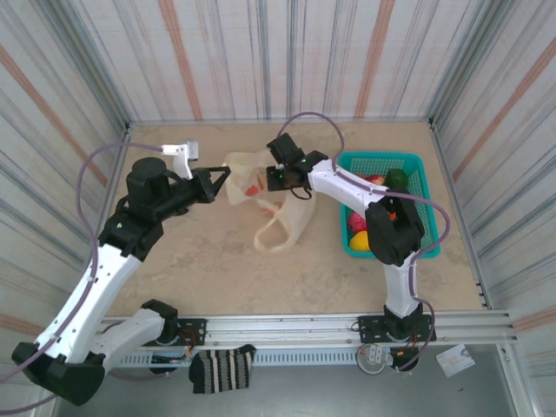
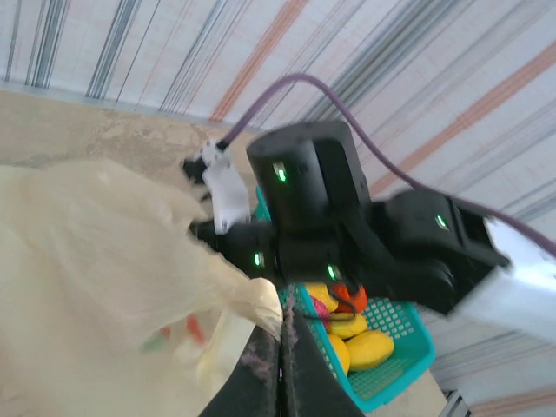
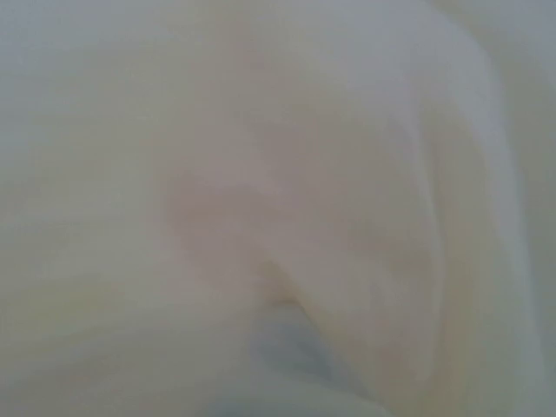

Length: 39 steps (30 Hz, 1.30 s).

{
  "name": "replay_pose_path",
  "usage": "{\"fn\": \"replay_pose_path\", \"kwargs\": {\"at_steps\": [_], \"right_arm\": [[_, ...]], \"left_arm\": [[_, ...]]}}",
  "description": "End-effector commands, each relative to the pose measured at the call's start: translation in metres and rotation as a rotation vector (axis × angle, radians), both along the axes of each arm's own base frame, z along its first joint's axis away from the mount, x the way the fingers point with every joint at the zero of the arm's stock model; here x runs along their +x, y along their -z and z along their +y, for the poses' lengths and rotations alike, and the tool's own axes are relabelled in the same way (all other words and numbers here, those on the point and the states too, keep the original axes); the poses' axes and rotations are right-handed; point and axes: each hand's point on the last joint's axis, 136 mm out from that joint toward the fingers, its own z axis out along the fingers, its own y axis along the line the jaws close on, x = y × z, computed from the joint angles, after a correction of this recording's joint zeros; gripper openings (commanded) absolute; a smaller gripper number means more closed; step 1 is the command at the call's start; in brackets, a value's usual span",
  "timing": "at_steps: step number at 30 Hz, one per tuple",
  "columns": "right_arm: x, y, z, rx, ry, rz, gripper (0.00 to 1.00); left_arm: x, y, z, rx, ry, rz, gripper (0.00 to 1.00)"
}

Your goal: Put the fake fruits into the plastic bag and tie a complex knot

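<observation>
Reaching in from opposite sides, both arms meet over the desk (image 1: 200, 261), the right one folded back at its elbow. Left tool (image 1: 226, 179) is clamped shut on one edge of the plastic bag (image 1: 291, 217), right tool (image 1: 276, 180) pinched together on the opposite edge; fake fruits (image 1: 359, 241) lie in the teal basket (image 1: 382, 157) nearby

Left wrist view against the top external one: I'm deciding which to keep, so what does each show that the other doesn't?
Left wrist: the left gripper pinched shut on the edge of the plastic bag, yellow fake fruits close up. Top external: both arms whole, the bag's loop handle on the table, a striped cloth at the near edge. Both: bag, teal basket, right gripper at the bag.
</observation>
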Motion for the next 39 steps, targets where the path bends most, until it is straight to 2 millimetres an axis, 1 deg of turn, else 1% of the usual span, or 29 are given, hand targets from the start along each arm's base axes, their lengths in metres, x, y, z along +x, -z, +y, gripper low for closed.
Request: {"fn": "replay_pose_path", "kwargs": {"at_steps": [1, 3, 4, 5, 6, 8, 9, 10, 11, 13, 15, 16, 17, 20, 22, 24, 25, 27, 28, 29, 31, 33, 35, 36, 39], "right_arm": [[0.025, -0.018, -0.061, -0.215, 0.126, -0.092, 0.0], [0.034, -0.031, -0.074, -0.179, 0.146, -0.107, 0.02], [0.036, -0.034, -0.075, -0.148, 0.137, -0.099, 0.04], [0.037, -0.036, -0.071, -0.112, 0.111, -0.087, 0.07], [0.035, -0.036, -0.063, -0.077, 0.064, -0.071, 0.1], [0.025, -0.033, -0.04, -0.008, -0.043, -0.038, 0.19], [0.021, -0.03, -0.031, 0.019, -0.081, -0.024, 0.25], [0.017, -0.026, -0.025, 0.031, -0.102, -0.016, 0.3], [0.014, -0.022, -0.021, 0.035, -0.112, -0.005, 0.33], [0.011, -0.012, -0.018, 0.05, -0.105, 0.029, 0.41], [0.004, -0.008, -0.01, 0.121, -0.117, 0.063, 0.48], [0.001, -0.011, -0.004, 0.172, -0.13, 0.066, 0.53], [-0.003, -0.013, 0.001, 0.209, -0.143, 0.067, 0.55], [-0.017, -0.027, 0.008, 0.29, -0.184, 0.07, 0.55], [-0.027, -0.041, 0.008, 0.341, -0.205, 0.061, 0.55], [-0.04, -0.063, 0.005, 0.432, -0.228, 0.071, 0.55], [-0.046, -0.072, 0.001, 0.462, -0.235, 0.071, 0.55], [-0.062, -0.097, -0.01, 0.518, -0.268, 0.027, 0.55], [-0.068, -0.104, -0.017, 0.526, -0.265, 0.011, 0.56], [-0.073, -0.111, -0.028, 0.525, -0.249, -0.004, 0.56], [-0.076, -0.113, -0.057, 0.47, -0.16, -0.022, 0.56], [-0.077, -0.096, -0.106, 0.323, 0.022, -0.013, 0.57], [-0.083, -0.078, -0.147, 0.207, 0.153, 0.023, 0.58], [-0.087, -0.067, -0.165, 0.159, 0.205, 0.042, 0.58], [-0.091, -0.044, -0.208, 0.09, 0.322, 0.079, 0.6]], "left_arm": [[-0.018, 0.005, 0.013, 0.112, -0.001, -0.034, 0.0], [-0.021, 0.01, 0.029, 0.186, -0.064, -0.047, 0.0], [-0.021, 0.013, 0.034, 0.218, -0.081, -0.05, 0.0], [-0.021, 0.014, 0.035, 0.233, -0.079, -0.055, 0.0], [-0.02, 0.015, 0.03, 0.232, -0.055, -0.055, 0.0], [-0.021, 0.018, 0.013, 0.197, 0.03, -0.044, 0.0], [-0.02, 0.019, 0.004, 0.17, 0.074, -0.034, 0.0], [-0.018, 0.021, -0.006, 0.142, 0.116, -0.024, 0.0], [-0.017, 0.025, -0.014, 0.119, 0.152, -0.01, 0.0], [-0.014, 0.034, -0.031, 0.084, 0.216, 0.028, 0.0], [-0.014, 0.046, -0.045, 0.1, 0.262, 0.057, 0.0], [-0.014, 0.052, -0.05, 0.116, 0.274, 0.071, 0.0], [-0.013, 0.055, -0.055, 0.123, 0.28, 0.08, 0.0], [-0.013, 0.059, -0.064, 0.114, 0.289, 0.093, 0.0], [-0.012, 0.058, -0.066, 0.094, 0.289, 0.097, 0.0], [-0.013, 0.059, -0.066, 0.089, 0.29, 0.1, 0.0], [-0.013, 0.059, -0.066, 0.092, 0.29, 0.102, 0.0], [-0.013, 0.061, -0.064, 0.108, 0.284, 0.102, 0.0], [-0.013, 0.062, -0.063, 0.114, 0.28, 0.104, 0.0], [-0.013, 0.062, -0.061, 0.124, 0.272, 0.102, 0.0], [-0.014, 0.064, -0.058, 0.145, 0.265, 0.098, 0.0], [-0.015, 0.065, -0.054, 0.167, 0.259, 0.085, 0.0], [-0.016, 0.064, -0.054, 0.181, 0.266, 0.067, 0.0], [-0.016, 0.063, -0.054, 0.186, 0.271, 0.059, 0.0], [-0.014, 0.066, -0.055, 0.206, 0.279, 0.055, 0.0]]}}
